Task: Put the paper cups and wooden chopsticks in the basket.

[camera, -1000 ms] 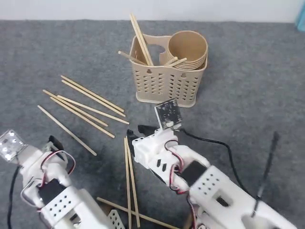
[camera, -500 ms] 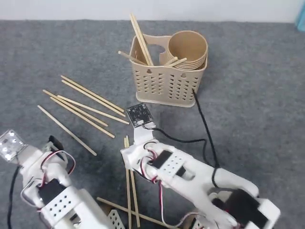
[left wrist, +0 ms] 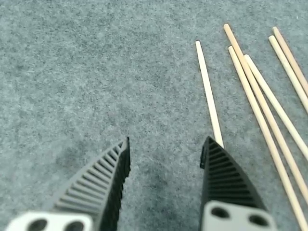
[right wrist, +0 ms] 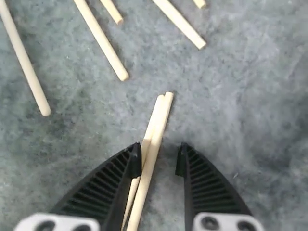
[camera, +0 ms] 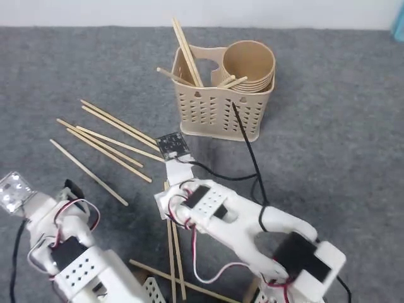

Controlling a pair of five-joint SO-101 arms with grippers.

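Note:
The beige basket [camera: 221, 107] stands at the back with stacked paper cups [camera: 249, 63] and a few wooden chopsticks [camera: 186, 47] in it. Several loose chopsticks [camera: 113, 140] lie to its front left. A pair of chopsticks [camera: 172, 252] [right wrist: 158, 125] lies near the front. My right gripper [right wrist: 159, 154] is open, low over that pair's far end, with the sticks between its jaws close to one finger. My left gripper [left wrist: 167, 144] is open over bare carpet, and a single chopstick [left wrist: 207, 91] runs under one fingertip.
The right arm [camera: 221, 214] lies across the middle front with its black cable [camera: 249, 151] looping up toward the basket. The left arm [camera: 63, 246] sits at the front left corner. Another chopstick [camera: 183, 284] lies crosswise at the front edge. Grey carpet [camera: 341, 139] covers the table.
The right arm has swung left and lowered onto the front pair of chopsticks, and its cable now trails in front of the basket. The left arm has not moved.

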